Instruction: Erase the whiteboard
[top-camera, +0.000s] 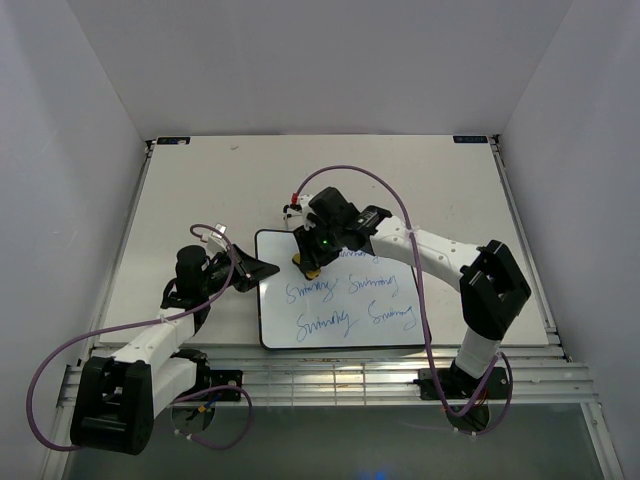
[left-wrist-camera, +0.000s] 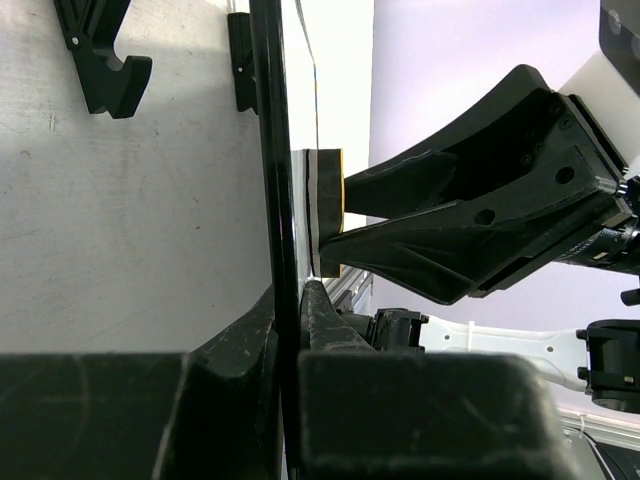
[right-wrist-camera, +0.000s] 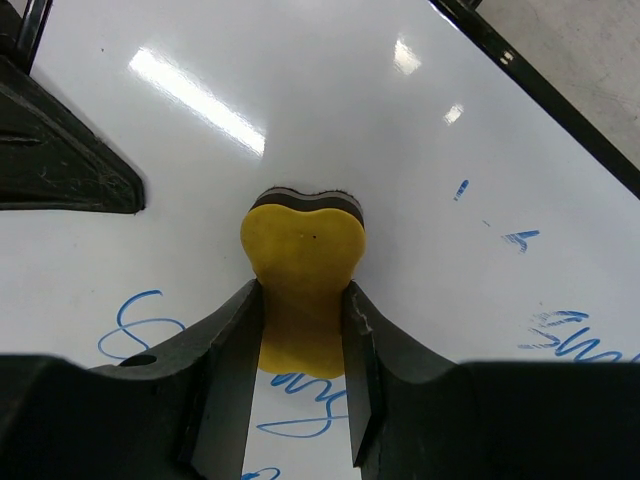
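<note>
A large, rectangular, glossy whiteboard (top-camera: 340, 297) with a thin black frame and rounded corners is held at a tilt over the pale worktop (top-camera: 200, 200). It sits between the two arms, toward the near side. Blue cursive writing covers most of its lower part in two full rows of two words each. A third, shorter row sits above them, to the right of the eraser. The upper left area of the board is plain white and reflects the ceiling lights. In the right wrist view, a few small blue flecks and strokes are scattered on the white surface near the far frame.

The left tool (top-camera: 262, 270) is clamped on the board's left edge. In its own wrist view, the black frame runs straight up between the two closed fingers (left-wrist-camera: 250, 330).

The right tool (right-wrist-camera: 303, 300) is clamped on a small yellow foam eraser (right-wrist-camera: 303, 235) with a dark felt face. The grip pinches the block's sides inward. The felt face is pressed against the board in its upper left part, just above the first written word.
</note>
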